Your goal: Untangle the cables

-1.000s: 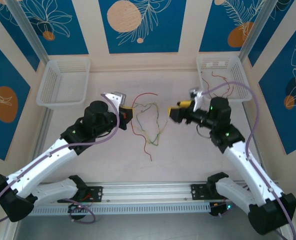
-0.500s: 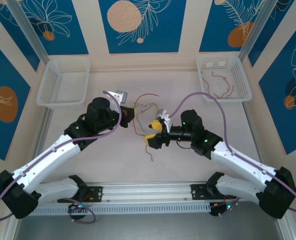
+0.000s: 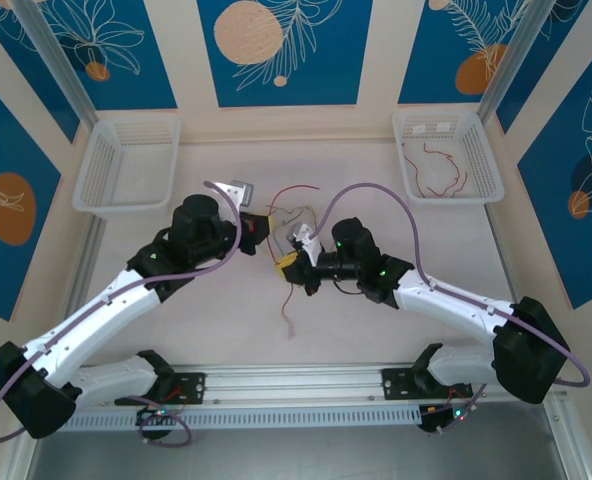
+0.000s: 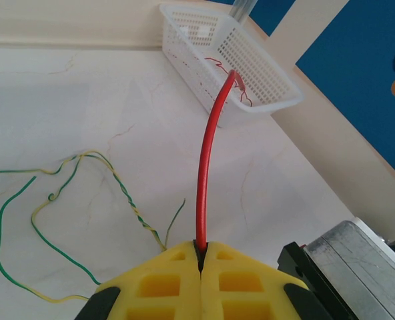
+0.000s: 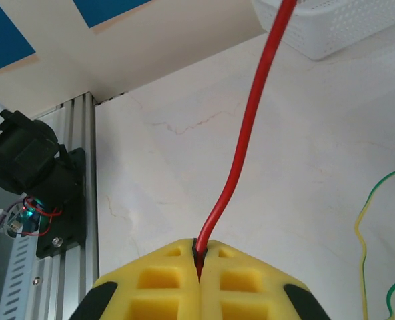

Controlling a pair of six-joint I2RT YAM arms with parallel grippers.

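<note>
Two sets of fingers, both pinched on red wire. The left fingers are closed tight, with the red wire clamped in the seam between the yellow pads. It arcs up off the desk on its own, so it has some spring, but I judge it very light and easily bent.

Left of it in that wrist view, the green and pale yellow wires lie slack on the desk, twisted round each other along one stretch. From above, the cables sit mid-desk between the two arms, and a red tail trails toward the near edge.

The right fingers are also closed, on a red strand that rises up and out of frame. Same wire as the left one or not, I can't tell.

Far right, the basket holds another red wire, well apart from the tangle.

Handling call: thin and limp, probably not fragile, but likely to slip through the pads if yanked, so pull slowly. Best hold is near an end or on a free run. Avoid the twisted green-yellow stretch, where a tug would likely tighten it. One strand per pinch.
</note>
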